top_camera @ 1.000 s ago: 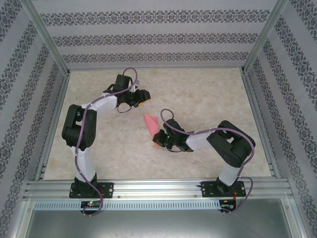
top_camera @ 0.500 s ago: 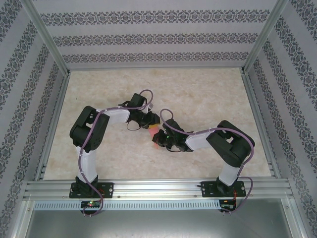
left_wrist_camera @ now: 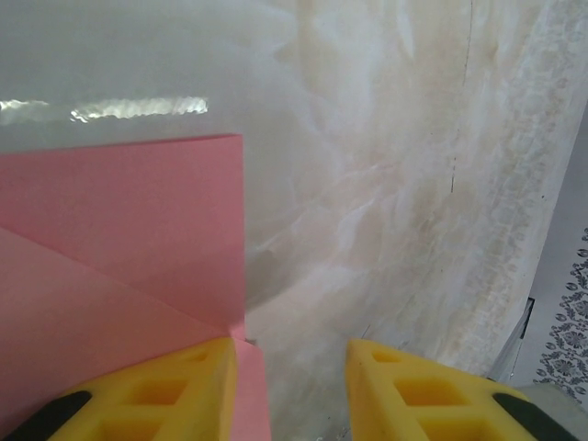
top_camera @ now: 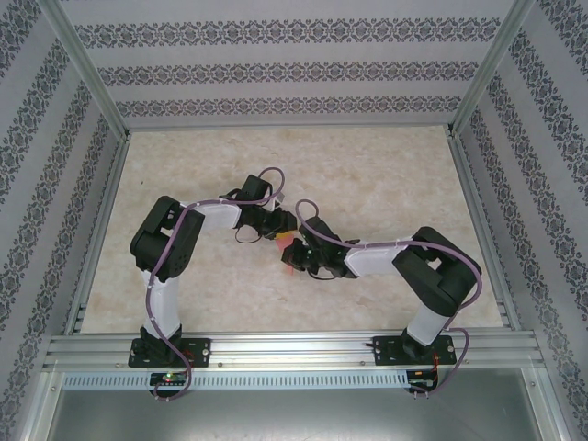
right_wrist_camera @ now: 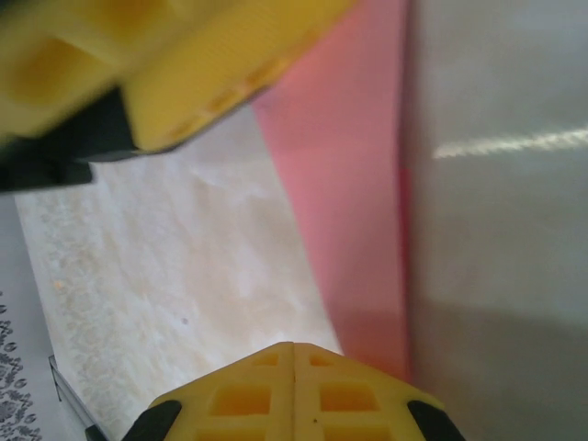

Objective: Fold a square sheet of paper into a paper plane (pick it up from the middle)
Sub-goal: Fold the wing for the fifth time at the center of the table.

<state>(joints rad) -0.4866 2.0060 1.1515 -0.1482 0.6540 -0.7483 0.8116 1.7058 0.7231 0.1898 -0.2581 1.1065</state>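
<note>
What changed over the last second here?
The left claw swung right and toward the near edge, from bare table to the far end of the folded pink paper; its jaws stand apart there. The right arm's elbow shifted slightly right. The right claw stayed shut at the paper's near end, and the paper seems unmoved.

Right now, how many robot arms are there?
2. The left arm stands at the near left, the right arm at the near right; both reach toward the pink paper in the middle. None seems hidden.
</note>
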